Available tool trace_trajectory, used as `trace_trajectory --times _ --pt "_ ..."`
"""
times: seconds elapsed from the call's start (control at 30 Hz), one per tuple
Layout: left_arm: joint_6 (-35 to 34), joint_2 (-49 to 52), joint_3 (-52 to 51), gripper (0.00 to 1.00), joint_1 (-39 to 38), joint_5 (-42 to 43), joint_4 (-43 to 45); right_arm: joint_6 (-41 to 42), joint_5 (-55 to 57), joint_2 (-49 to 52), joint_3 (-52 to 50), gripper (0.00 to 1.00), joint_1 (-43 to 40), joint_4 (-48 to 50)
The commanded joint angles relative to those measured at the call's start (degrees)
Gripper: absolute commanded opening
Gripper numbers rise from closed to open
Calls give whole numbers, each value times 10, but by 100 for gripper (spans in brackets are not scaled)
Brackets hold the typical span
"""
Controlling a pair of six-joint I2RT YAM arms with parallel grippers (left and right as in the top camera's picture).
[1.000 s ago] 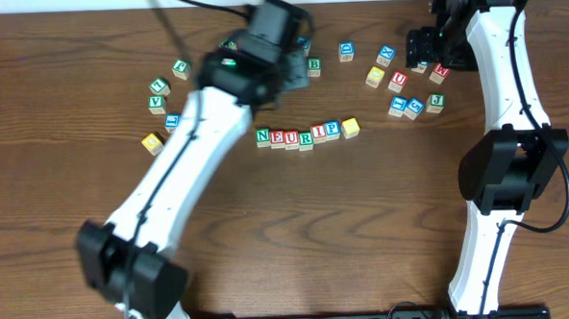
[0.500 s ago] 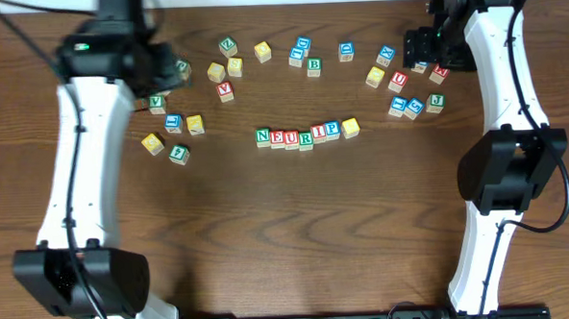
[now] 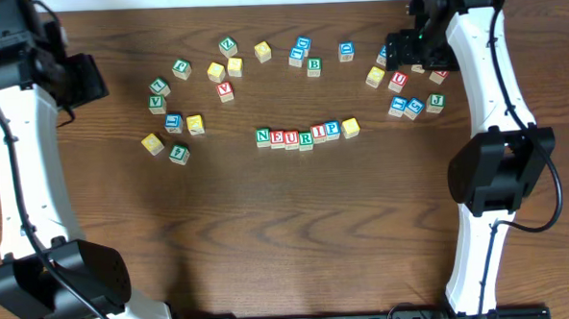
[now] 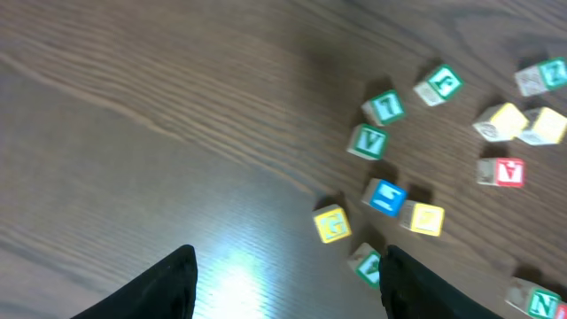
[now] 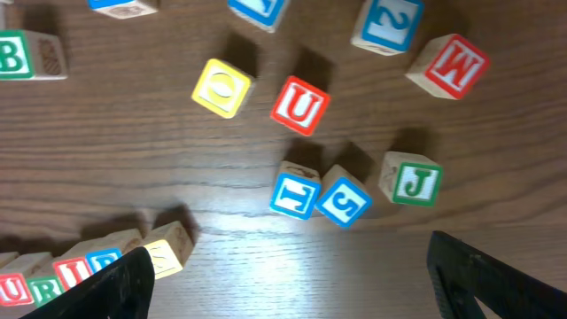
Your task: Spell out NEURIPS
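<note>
A row of letter blocks [image 3: 298, 136] reads N E U R I P at the table's middle. A yellow block [image 3: 350, 128] sits at its right end, and it also shows in the right wrist view [image 5: 168, 248]; I cannot read its letter. My left gripper [image 3: 82, 79] is open and empty [image 4: 288, 292] above bare wood at the far left. My right gripper [image 3: 402, 50] is open and empty [image 5: 292, 283] over the right cluster. There, a blue S block [image 5: 344, 200] lies beside a blue T block [image 5: 294, 193].
Loose blocks lie around: a red U [image 5: 301, 105], yellow O [image 5: 221, 87], red M [image 5: 447, 66] and green J [image 5: 412, 179] on the right. A green V [image 4: 368, 142], a blue block [image 4: 384, 197] and yellow blocks [image 4: 332, 223] lie on the left.
My left arm has swung from over the back middle of the table out to the far left. My right gripper has shifted slightly left. The blocks have not moved.
</note>
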Motion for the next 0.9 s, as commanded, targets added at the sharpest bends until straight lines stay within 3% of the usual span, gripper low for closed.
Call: trace_trajectory --times 0.0,0.07,0.23,0.37,0.53,0.67,0.73,0.87 --pt "14 -15 4 76 17 6 0 -3 -2 -1 12 93 14 -3" --pt "14 -15 4 89 23 6 0 -3 -4 -1 12 93 22 -4" --pt "3 -15 2 90 20 41 -14 -3 -4 -1 11 90 44 -19" --pt "2 -15 -14 89 5 84 -24 -3 -4 0 -3 74 57 -46" --pt "-9 -15 -49 65 -33 109 -24 -3 -4 0 -61 49 63 -38" --pt "-30 -15 -69 56 -74 108 -14 -3 -4 0 -112 34 64 -14" --pt "-32 -14 -75 44 -97 108 -7 -3 -4 0 -136 27 64 5" --pt "-68 -8 -76 36 -129 95 -1 -6 -4 0 -169 13 67 36"
